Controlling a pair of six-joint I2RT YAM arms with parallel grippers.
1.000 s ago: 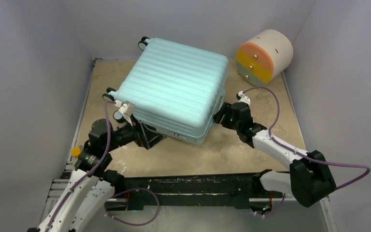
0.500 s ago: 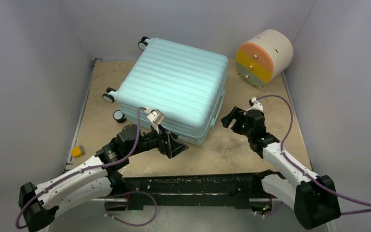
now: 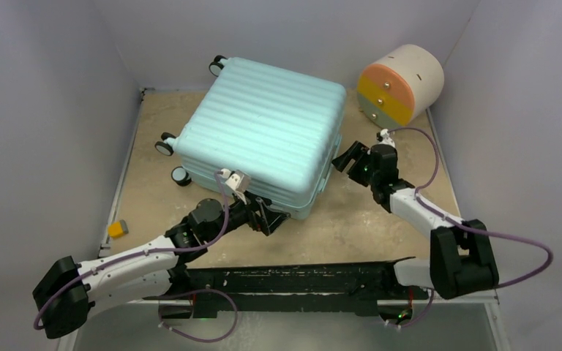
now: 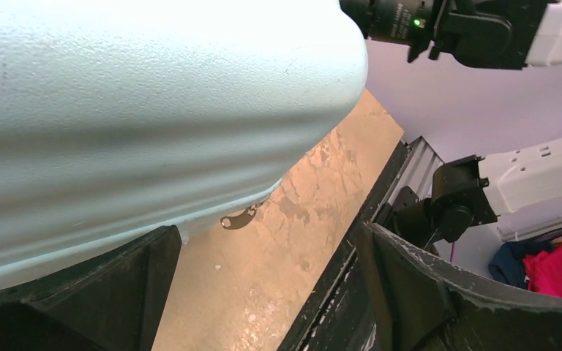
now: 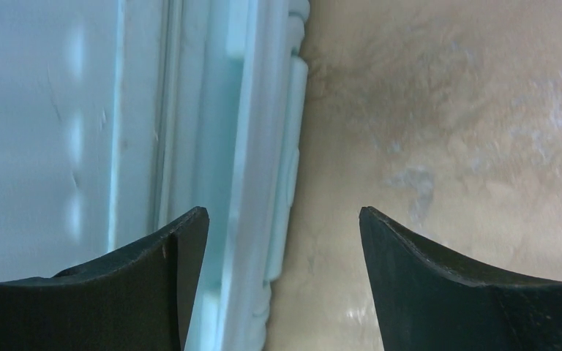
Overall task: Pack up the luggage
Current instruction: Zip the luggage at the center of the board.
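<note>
- Luggage (image 3: 263,131): I find it closed and lying flat on the table (image 3: 358,219), ribbed pale teal shell upward. It sits mid-table toward the far wall. Its wheels (image 3: 165,145) show along the left side and at the far left corner.
- Left gripper (image 3: 269,217): it is low against the near side of the luggage, toward the near right corner. In the left wrist view the jaws stand wide apart with only bare table between them, and it grips nothing. The rounded lower edge of the shell passes above one of the fingers (image 4: 80,292); I cannot tell whether they touch.
- A small metal tab (image 4: 238,218) shows under the shell edge, too small for me to identify.
- Right gripper (image 3: 342,159): it is just beside the right side of the luggage. In the right wrist view the jaws are well spread, one finger over the shell's side seam and the other over the table. It has hold of nothing.
- Drawer unit (image 3: 401,82): round and cream, it stands upright at the far right corner, apart from the luggage. Its orange, yellow and green fronts face the luggage.
- A small yellow-orange block (image 3: 118,229) lies at the left table edge, well apart from the luggage.
- Red and dark blue cloth (image 4: 549,263) shows past the right arm's base; I cannot tell what it rests on.
</note>
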